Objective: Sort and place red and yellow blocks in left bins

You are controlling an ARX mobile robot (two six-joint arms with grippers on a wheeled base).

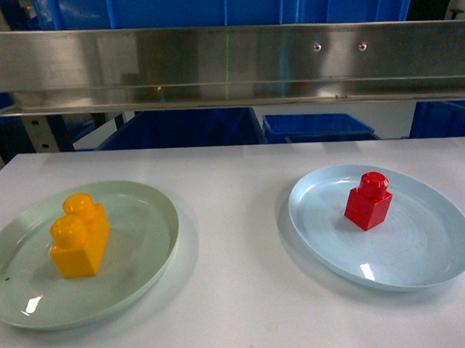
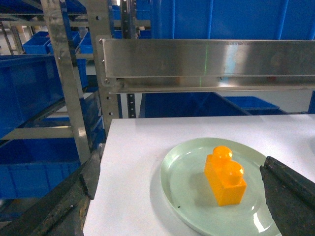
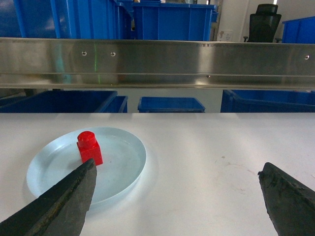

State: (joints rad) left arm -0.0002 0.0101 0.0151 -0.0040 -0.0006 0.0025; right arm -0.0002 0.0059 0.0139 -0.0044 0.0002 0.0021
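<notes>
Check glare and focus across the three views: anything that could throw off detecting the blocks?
Head: small white highlights on the green plate and blue plate, yellow brick and red brick sharp. Left wrist: fingers dark and soft, glint on plate rim. Right wrist: steel rail streaky with reflections, fingers blurred.

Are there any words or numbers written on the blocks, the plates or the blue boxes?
None: no view shows any readable text.
Yellow brick: plain, no writing.
Red block: plain, no writing.
Green plate and blue plate: blank.
Blue bins and steel rail: no labels visible.
</notes>
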